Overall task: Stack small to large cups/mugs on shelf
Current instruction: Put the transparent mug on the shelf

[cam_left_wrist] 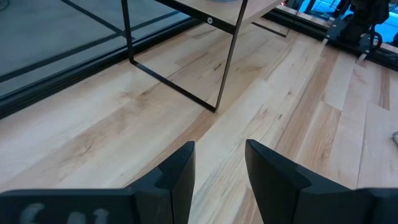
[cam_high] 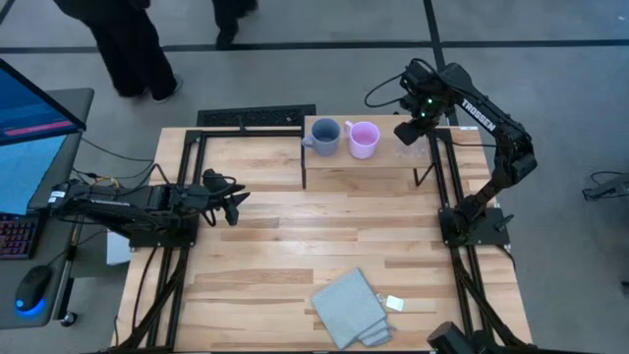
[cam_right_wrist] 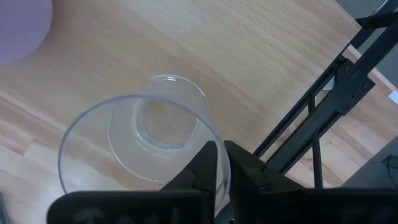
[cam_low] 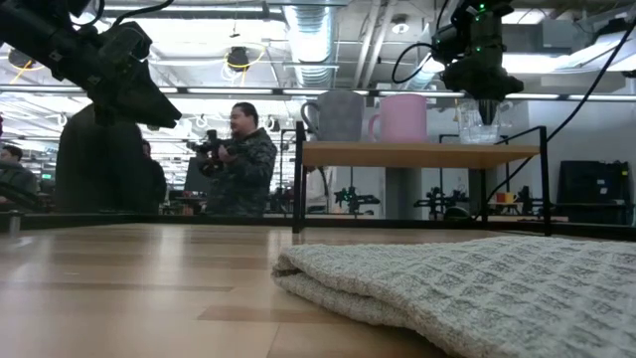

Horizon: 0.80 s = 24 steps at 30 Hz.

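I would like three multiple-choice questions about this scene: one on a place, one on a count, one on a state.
1. Where does the folded cloth lie?
A. on the shelf
B. on the tabletop, near its front edge
C. in the left hand

2. How many vessels are on the shelf?
A. one
B. two
C. three

3. What is the right hand doing?
A. about to pinch the clear cup's rim
B. hanging open
C. gripping the pink mug

Answers:
1. B, the high view shows it on the tabletop.
2. C: the blue-grey mug, the pink mug, the clear cup.
3. A, the wrist view shows its fingers still slightly apart around the rim.
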Available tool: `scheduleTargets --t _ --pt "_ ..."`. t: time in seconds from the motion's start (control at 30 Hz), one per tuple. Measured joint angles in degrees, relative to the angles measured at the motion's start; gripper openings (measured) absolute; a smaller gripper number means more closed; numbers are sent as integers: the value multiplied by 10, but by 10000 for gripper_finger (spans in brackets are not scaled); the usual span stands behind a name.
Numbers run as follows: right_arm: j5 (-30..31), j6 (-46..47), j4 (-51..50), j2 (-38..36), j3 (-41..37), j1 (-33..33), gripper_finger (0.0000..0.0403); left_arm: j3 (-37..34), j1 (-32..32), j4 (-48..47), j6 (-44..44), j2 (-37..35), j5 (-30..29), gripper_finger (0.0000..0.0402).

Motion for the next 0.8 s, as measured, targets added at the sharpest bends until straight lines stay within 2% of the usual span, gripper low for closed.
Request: scheduleTargets --t 0.17,0.37,0.57,0.7,0.8 --pt "0 -9 0 0 7 1 52 0 0 0 4 0 0 132" --pt "-5 -9 -1 0 53 11 52 0 0 0 4 0 0 132" --pt "-59 -10 -3 0 94 26 52 0 0 0 4 0 0 132" --pt "-62 -17 -6 0 93 27 51 0 0 0 4 0 0 132" --pt "-60 -16 -6 0 86 26 36 0 0 0 4 0 4 132"
